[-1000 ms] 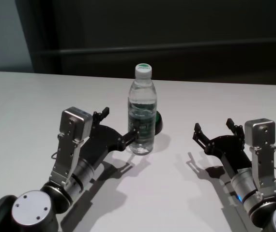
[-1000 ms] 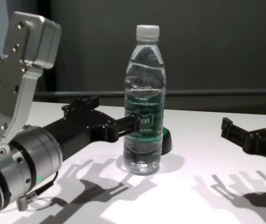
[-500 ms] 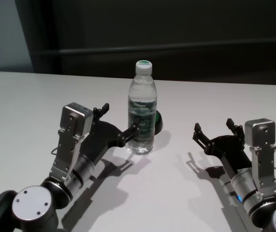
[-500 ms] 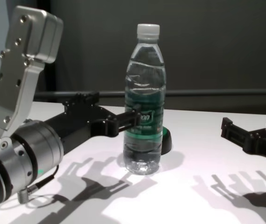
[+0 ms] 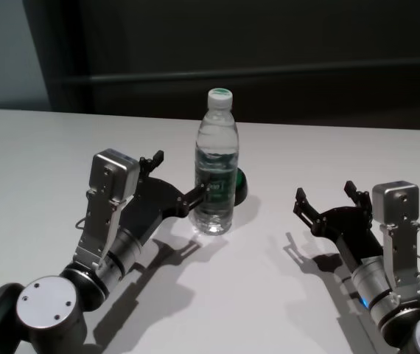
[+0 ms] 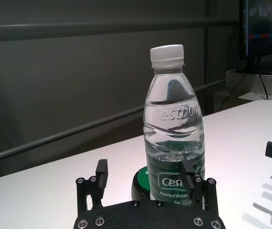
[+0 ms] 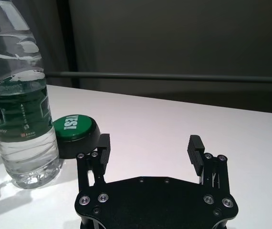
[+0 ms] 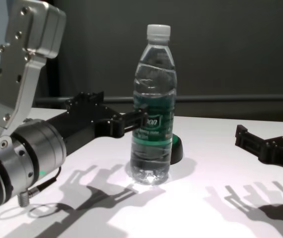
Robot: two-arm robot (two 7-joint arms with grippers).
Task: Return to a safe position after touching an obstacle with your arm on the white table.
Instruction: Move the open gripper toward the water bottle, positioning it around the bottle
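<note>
The obstacle, a clear water bottle (image 5: 215,166) with a white cap and green label, stands upright on the white table (image 5: 33,147). My left gripper (image 5: 179,175) is open just left of it, and one fingertip (image 5: 199,193) rests against the label. The chest view shows the same: bottle (image 8: 154,99), left gripper (image 8: 117,108), its finger at the label. In the left wrist view the bottle (image 6: 174,133) rises just beyond one finger of the left gripper (image 6: 145,171). My right gripper (image 5: 326,193) hangs open and holds nothing, to the right, apart from the bottle (image 7: 19,95).
A low black disc with a green top (image 5: 238,186) sits right behind the bottle, seen also as the disc (image 7: 74,129) in the right wrist view. A dark rail and wall run behind the table's far edge. White tabletop (image 8: 211,148) lies between the two arms.
My left arm has risen a little and shifted slightly left, its finger staying at the bottle's label. The bottle leans a touch more. The right arm has not moved.
</note>
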